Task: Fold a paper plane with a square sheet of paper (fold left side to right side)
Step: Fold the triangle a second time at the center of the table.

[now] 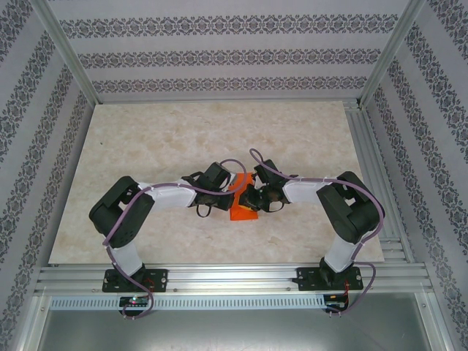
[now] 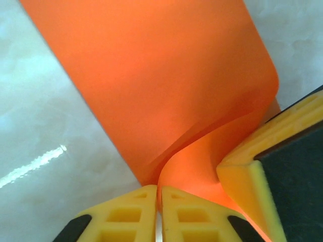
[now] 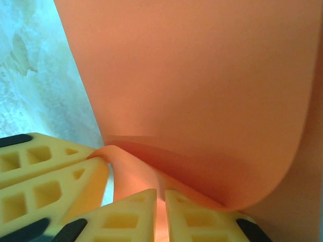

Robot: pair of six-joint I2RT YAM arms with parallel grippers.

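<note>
1. Orange and thin, the square sheet of paper (image 1: 243, 212) sits near the middle of the table (image 1: 183, 139), between the two wrists. It is partly raised off the marble-patterned top. Seen from the wrist cameras, it bows up in a soft curve rather than lying flat.
2. It should handle as very light and limp. It sags wherever nothing supports it, and any crease it takes will stay. Its smooth face may slide between the pads, and two holds pulling apart could tear or crumple it. The best place to hold it is right at an edge or corner, leaving the fold line free.
3. The left pincer (image 2: 158, 194) has its yellow fingers drawn almost together, with only a sliver between them. The curled edge of the sheet runs down into that seam, so it appears to be pinched there, though lightly.
4. The right pincer (image 3: 160, 196) is likewise nearly closed, with orange paper showing in the slit between its fingers, so it grips the sheet's near edge.
5. The two holds lie just beside each other on the same stretch of paper.
</note>
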